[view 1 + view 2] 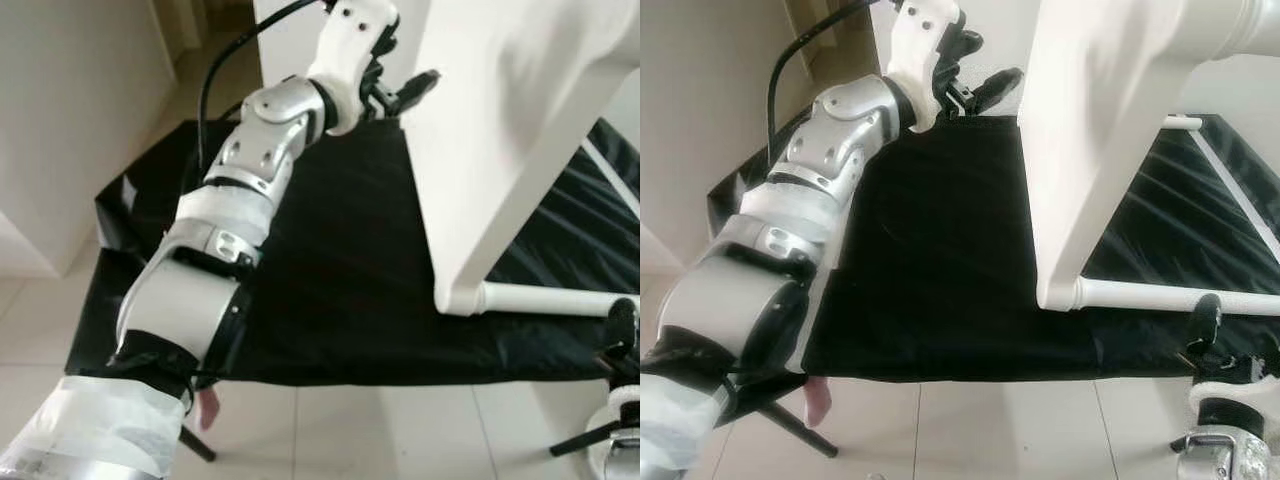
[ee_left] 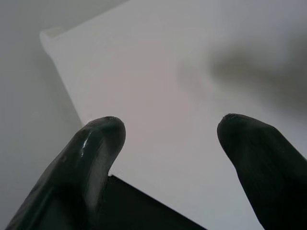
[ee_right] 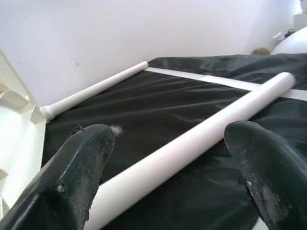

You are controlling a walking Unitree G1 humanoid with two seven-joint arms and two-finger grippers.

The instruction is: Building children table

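Partly assembled children's table on a black-covered work surface. The white tabletop stands on edge at the right of the cloth, tilted, with one white leg already fitted at its near corner and lying along the cloth towards the right. A second leg can be seen joined at a farther corner in the right wrist view. How many legs remain to be fitted cannot be judged, since the far upper corner cannot be seen clearly; the table has also yet to be set upright.

The left arm is stretched forward and up, its left gripper at the far left edge of the tabletop with fingers spread apart (the panel face lies just beyond them, not clamped). The right gripper sits low at the near right, fingers apart, straddling the fitted leg without closing on it.
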